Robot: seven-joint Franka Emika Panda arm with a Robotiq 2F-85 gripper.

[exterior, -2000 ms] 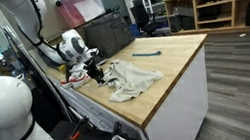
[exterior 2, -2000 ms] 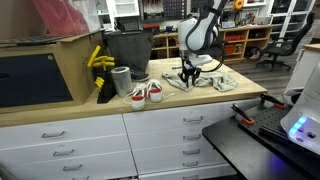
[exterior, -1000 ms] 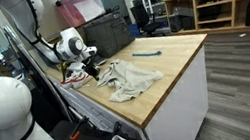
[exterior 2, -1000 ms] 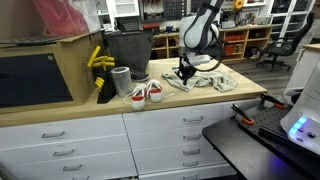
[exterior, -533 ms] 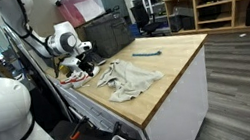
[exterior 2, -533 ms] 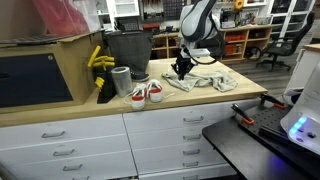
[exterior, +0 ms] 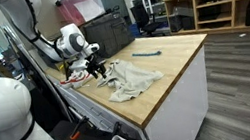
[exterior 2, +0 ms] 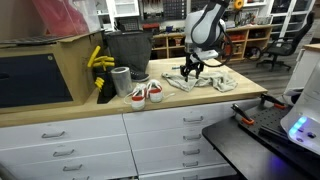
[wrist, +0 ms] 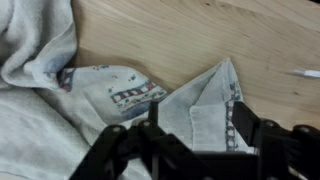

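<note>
Here, blurred pincer (wrist: 195,115), jaws spread over crumpled cloth (wrist: 120,95), its edges cut off.

The cloth (exterior: 131,77) lies spread on the counter (exterior: 179,56), at the end nearest the arm. The gripper (exterior: 98,72) hangs just above the cloth's near edge; in the wrist view a folded corner of the cloth sits below and between its fingers (wrist: 150,122). Farther along the counter, well apart from the cloth, lies a tool (exterior: 146,52). In an exterior view a pair of shoes (exterior 2: 146,93) rests near the counter's front edge, to the left of the cloth in that view. A cup (exterior 2: 121,80) stands just behind the shoes, and a bin (exterior 2: 127,52) behind the cup. Drawers (exterior 2: 90,140) sit under the counter.
</note>
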